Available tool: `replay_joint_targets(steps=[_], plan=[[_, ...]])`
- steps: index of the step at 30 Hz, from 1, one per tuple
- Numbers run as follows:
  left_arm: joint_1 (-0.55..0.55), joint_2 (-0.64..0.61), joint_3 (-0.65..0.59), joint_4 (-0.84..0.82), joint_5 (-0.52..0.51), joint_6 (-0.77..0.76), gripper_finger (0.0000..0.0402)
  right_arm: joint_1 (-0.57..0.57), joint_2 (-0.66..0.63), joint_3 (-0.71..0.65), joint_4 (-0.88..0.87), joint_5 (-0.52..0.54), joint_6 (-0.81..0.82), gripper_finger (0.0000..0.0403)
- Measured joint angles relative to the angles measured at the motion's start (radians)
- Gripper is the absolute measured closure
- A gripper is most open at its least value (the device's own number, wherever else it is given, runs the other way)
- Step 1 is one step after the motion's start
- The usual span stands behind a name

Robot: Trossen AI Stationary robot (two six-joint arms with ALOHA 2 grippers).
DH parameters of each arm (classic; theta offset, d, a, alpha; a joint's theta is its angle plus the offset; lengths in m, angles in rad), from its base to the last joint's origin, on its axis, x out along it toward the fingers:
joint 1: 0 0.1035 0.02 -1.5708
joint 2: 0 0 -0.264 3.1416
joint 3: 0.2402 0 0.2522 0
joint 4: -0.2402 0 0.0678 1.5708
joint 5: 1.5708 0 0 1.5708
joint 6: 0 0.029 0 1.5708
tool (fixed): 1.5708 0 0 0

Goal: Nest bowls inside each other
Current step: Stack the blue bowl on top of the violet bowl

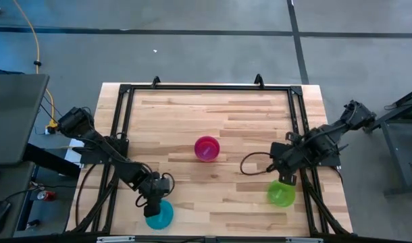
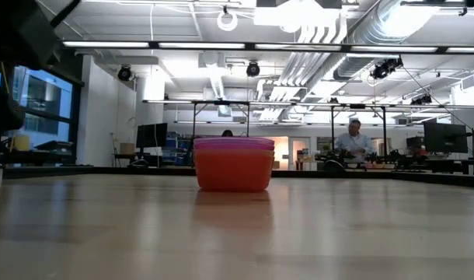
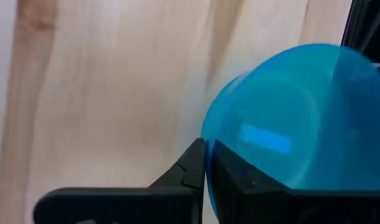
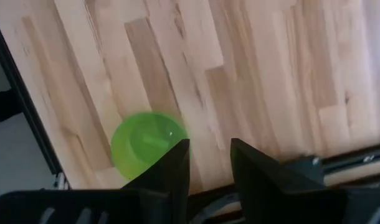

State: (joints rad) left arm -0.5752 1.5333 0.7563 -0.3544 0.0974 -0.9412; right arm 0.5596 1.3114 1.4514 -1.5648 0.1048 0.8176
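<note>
A cyan-blue bowl [image 1: 159, 215] sits near the table's near edge, at my left gripper [image 1: 154, 202], which is shut on its rim [image 3: 205, 149]. A green bowl [image 1: 281, 194] stands upright on the table's right side. My right gripper [image 1: 284, 178] hovers open just to the far side of it and touches nothing; in the right wrist view the green bowl [image 4: 143, 144] shows beside the open gripper [image 4: 209, 148]. At mid-table a pink bowl [image 1: 207, 148] tops a nested stack, seen in the low view as an orange bowl [image 2: 233, 171] holding pink and purple rims. A yellow bowl is not in view. My left gripper pinches the cyan-blue bowl's rim [image 3: 210, 134] on the side toward the arm, one finger [image 3: 189, 168] outside the wall and the other [image 3: 230, 177] inside the bowl. The fingers come slanting down from the table's left. Whether the bowl is lifted off the table I cannot tell.
A black metal frame [image 1: 206, 88] runs round the tabletop's far edge and sides. A black cable [image 1: 250, 165] loops on the wood beside the right arm. Bare wood lies between the stack and both outer bowls. A person [image 2: 351, 140] sits far back in the room.
</note>
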Motion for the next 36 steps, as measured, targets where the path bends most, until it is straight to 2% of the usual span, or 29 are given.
replay_joint_targets(steps=[4, 9, 13, 19, 28, 32, 36], plan=[[0.066, -0.015, 0.002, 0.003, 0.035, 0.06, 0.0398, 0.074, -0.022, -0.048, -0.007, -0.021, 0.118, 0.0312], [0.178, -0.056, 0.04, -0.035, 0.047, 0.168, 0.04, 0.165, -0.032, -0.13, -0.005, -0.118, 0.256, 0.0315], [0.277, -0.098, 0.08, -0.05, 0.04, 0.248, 0.04, 0.215, -0.035, -0.209, 0.078, -0.191, 0.339, 0.0296], [0.418, -0.148, 0.159, -0.139, 0.004, 0.338, 0.0401, 0.256, -0.039, -0.314, 0.214, -0.209, 0.44, 0.0258], [0.609, -0.137, 0.282, -0.159, -0.075, 0.373, 0.0401, 0.291, -0.046, -0.497, 0.366, -0.29, 0.635, 0.0245], [0.683, -0.122, 0.323, -0.161, -0.118, 0.362, 0.0401, 0.295, -0.046, -0.558, 0.512, -0.289, 0.703, 0.0245], [0.744, -0.101, 0.344, -0.161, -0.145, 0.348, 0.0402, 0.295, -0.046, -0.601, 0.581, -0.282, 0.766, 0.0245]])
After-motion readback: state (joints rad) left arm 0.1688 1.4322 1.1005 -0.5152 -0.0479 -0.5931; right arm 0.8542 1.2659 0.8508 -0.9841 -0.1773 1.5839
